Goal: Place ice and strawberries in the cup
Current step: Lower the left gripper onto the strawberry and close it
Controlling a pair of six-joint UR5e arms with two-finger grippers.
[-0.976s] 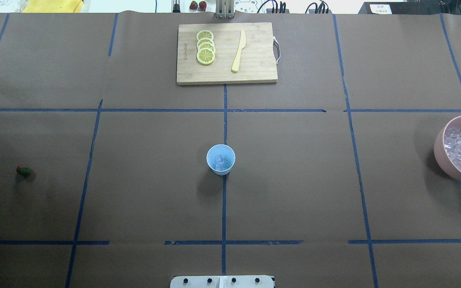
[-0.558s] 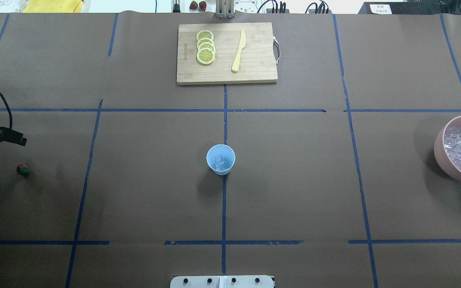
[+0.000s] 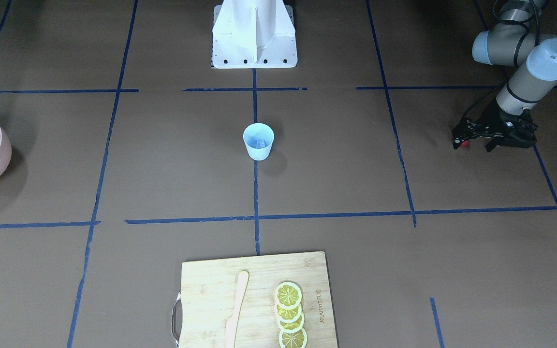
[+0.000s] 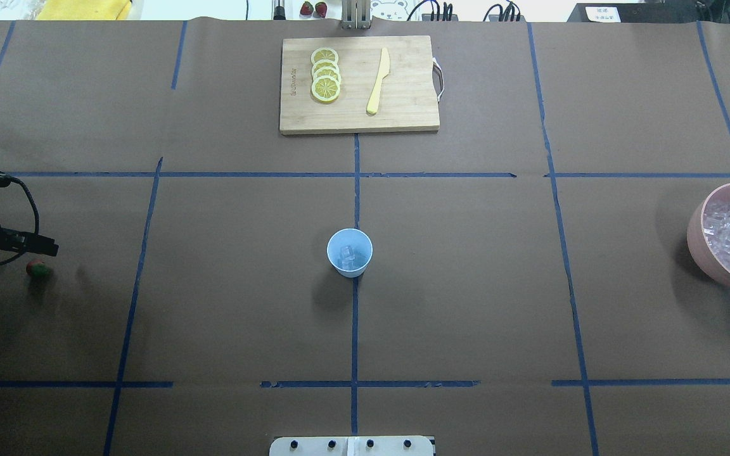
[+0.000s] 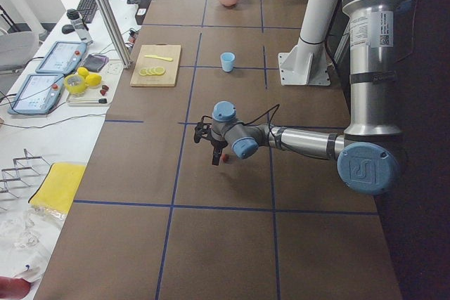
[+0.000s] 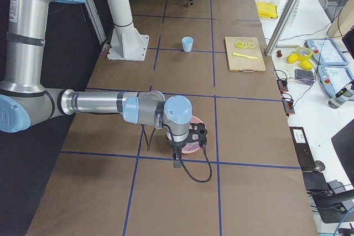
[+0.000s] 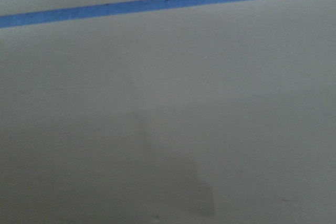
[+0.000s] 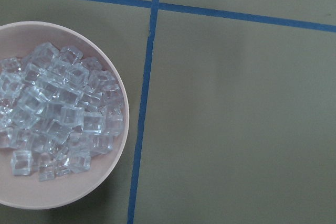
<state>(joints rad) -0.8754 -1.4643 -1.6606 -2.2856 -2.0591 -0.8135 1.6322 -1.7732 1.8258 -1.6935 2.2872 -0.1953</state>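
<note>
Ice cubes (image 4: 347, 254), small and clear, lie inside the pale blue tapered plastic cup (image 4: 334, 248) at the desk's middle; more fill the pink round bowl (image 4: 694, 231) at its right edge, below the right gripper (image 6: 177, 158). The tiny red strawberry (image 4: 38, 268) lies near the left edge, just beside the left gripper (image 3: 474, 141). The left gripper's fingers are spread wide open; I cannot tell the right gripper's finger spread
</note>
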